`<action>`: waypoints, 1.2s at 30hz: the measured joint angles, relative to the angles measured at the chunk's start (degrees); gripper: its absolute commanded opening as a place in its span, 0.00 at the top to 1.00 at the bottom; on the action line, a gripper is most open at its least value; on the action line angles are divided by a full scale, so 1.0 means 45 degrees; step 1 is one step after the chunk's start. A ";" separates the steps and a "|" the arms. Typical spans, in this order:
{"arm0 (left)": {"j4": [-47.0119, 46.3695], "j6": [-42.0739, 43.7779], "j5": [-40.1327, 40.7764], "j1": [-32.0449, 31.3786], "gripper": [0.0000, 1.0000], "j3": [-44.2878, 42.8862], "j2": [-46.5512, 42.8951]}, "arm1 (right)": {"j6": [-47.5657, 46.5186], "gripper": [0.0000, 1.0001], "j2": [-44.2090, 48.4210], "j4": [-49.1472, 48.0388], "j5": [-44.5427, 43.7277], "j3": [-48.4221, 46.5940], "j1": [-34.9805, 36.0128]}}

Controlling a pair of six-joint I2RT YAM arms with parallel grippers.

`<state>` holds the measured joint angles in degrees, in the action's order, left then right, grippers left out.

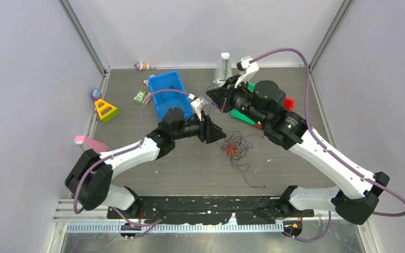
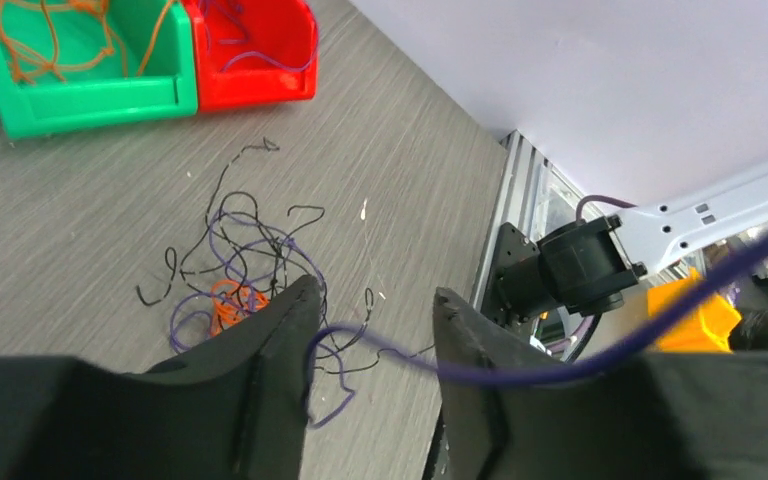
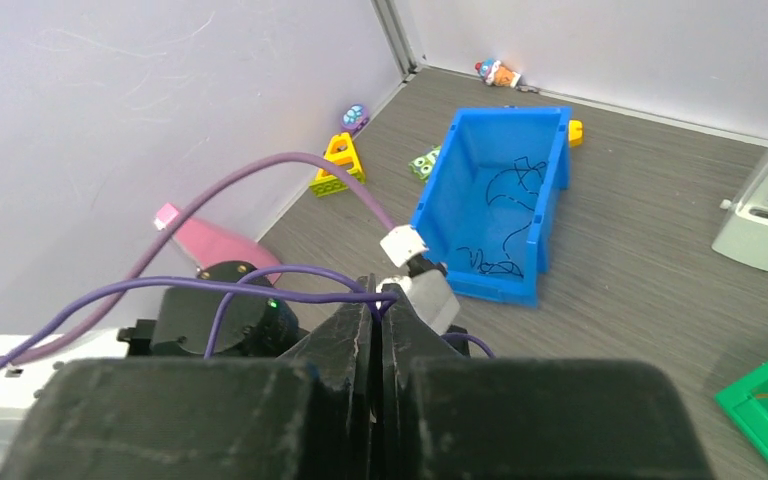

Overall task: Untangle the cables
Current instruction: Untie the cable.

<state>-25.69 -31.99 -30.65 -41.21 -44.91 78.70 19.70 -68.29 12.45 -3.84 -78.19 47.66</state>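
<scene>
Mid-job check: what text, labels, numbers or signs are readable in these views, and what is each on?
No text reads clearly in any view.
Small green block: pale marks on top, too small to read.
Blue bin, green bin, red bin: no lettering visible.
Cables: no tags visible.

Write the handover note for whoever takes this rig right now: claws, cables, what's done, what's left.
Right claw: shut on a purple strand.
Left claw: open, with a purple strand crossing its gap, probably the same one.
Cables: a mixed black, purple and orange clump lies on the table between the arms.
Done: orange strands are in the green bin, purple in the red bin, black in the blue bin.
Left: free the held strand, then work through the clump.
</scene>
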 measured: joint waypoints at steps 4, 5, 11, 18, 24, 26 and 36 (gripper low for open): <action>-0.0578 -0.0087 -0.0010 -0.0019 0.64 0.0005 0.1122 | 0.0000 0.95 0.0063 0.0112 -0.0219 0.0000 -0.0374; -0.0699 -0.0136 -0.0010 -0.0024 0.71 0.0024 0.1375 | 0.0000 0.95 0.0112 0.0194 -0.0228 0.0010 -0.0593; -0.1239 -0.0243 0.0000 -0.0083 1.00 0.0359 0.1962 | 0.0058 0.95 0.0763 0.0525 -0.0112 0.0350 -0.2370; 0.0267 0.0350 0.0350 -0.0053 1.00 0.0165 0.1127 | -0.0087 0.95 0.1919 0.0661 0.0165 0.2166 -0.3594; 0.4231 0.1282 0.0457 0.0306 1.00 -0.2715 0.0141 | -0.0879 0.95 0.2467 0.0291 0.1389 0.5484 -0.3954; 0.5455 0.1477 0.0369 0.0520 1.00 -0.3978 0.0029 | -0.1083 0.93 0.2594 -0.0087 0.1967 0.6611 -0.3949; 0.9612 0.2220 -0.0461 0.0767 1.00 -0.7543 0.0325 | -0.1923 0.91 0.2336 -0.3201 0.4653 0.8451 -0.3453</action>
<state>17.56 -22.00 -32.73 -37.76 -78.85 80.16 11.05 -57.78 -1.96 17.10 -40.16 32.12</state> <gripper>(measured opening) 0.004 0.119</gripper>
